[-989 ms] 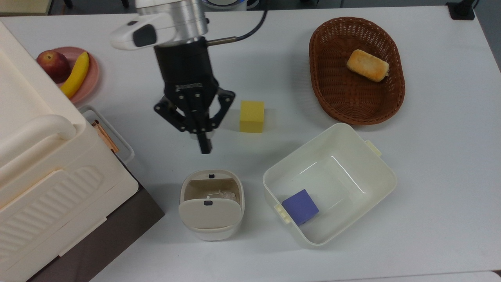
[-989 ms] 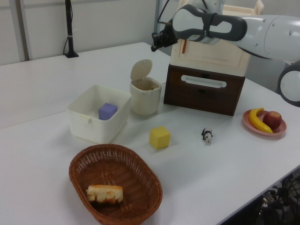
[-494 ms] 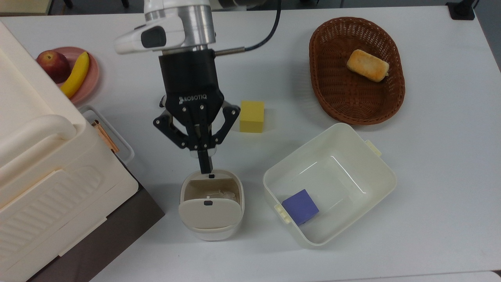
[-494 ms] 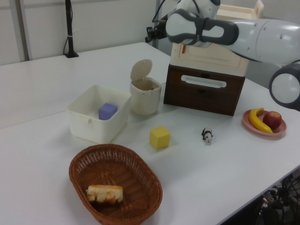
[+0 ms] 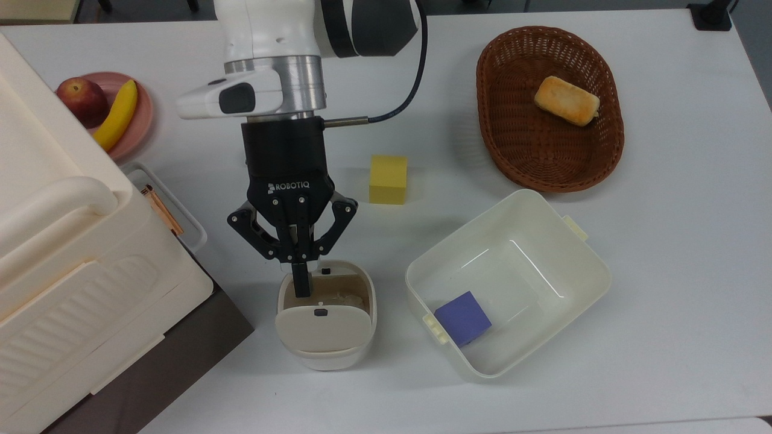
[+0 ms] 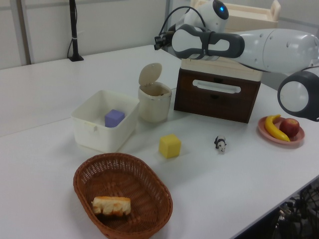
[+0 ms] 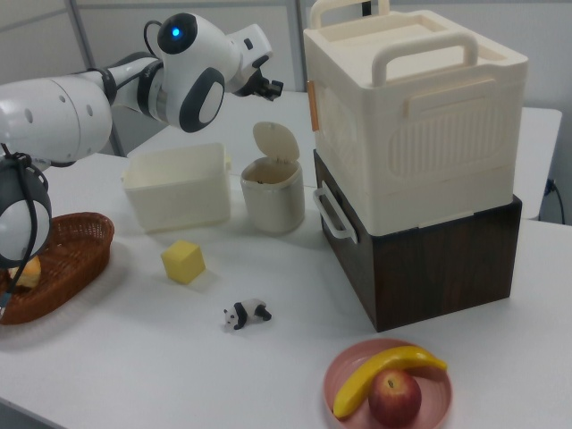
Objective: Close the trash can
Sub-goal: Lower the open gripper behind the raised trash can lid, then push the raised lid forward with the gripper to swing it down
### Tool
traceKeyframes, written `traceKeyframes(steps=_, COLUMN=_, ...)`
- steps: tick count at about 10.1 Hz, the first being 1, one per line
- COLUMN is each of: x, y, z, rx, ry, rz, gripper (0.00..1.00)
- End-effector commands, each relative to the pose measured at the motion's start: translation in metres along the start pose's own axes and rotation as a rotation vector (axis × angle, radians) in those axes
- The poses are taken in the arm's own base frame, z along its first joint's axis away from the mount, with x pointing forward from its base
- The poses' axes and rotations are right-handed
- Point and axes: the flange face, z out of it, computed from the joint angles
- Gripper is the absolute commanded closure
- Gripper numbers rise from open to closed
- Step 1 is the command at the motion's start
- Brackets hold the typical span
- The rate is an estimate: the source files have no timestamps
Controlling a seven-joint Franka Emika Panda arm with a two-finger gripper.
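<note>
One legible marking: the brand name "ROBOTIQ", with a small logo before it, printed in white on the black body of the gripper (image 5: 300, 283). In the top view it lies at about 9 o'clock from the yellow block (image 5: 388, 179). No other text, number or sign is readable.

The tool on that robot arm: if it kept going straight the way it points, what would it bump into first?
Probably the table top beyond the trash can; the tool points toward it in the top view, though its height above the trash can is unclear.
</note>
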Motion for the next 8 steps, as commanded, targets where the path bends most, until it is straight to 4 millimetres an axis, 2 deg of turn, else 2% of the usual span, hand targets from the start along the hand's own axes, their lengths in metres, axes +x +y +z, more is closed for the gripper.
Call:
traceKeyframes(steps=1, x=-0.002, y=0.000, z=0.009, rx=-0.008, ry=0.003, rz=-0.040, gripper=1.00)
traceKeyframes(steps=5, x=-0.007, y=0.000, z=0.013, rx=-0.014, ry=-0.007, rz=-0.053, gripper=1.00)
traceKeyframes(steps=8, x=-0.015, y=0.001, z=0.024, rx=-0.016, ry=-0.023, rz=-0.058, gripper=1.00)
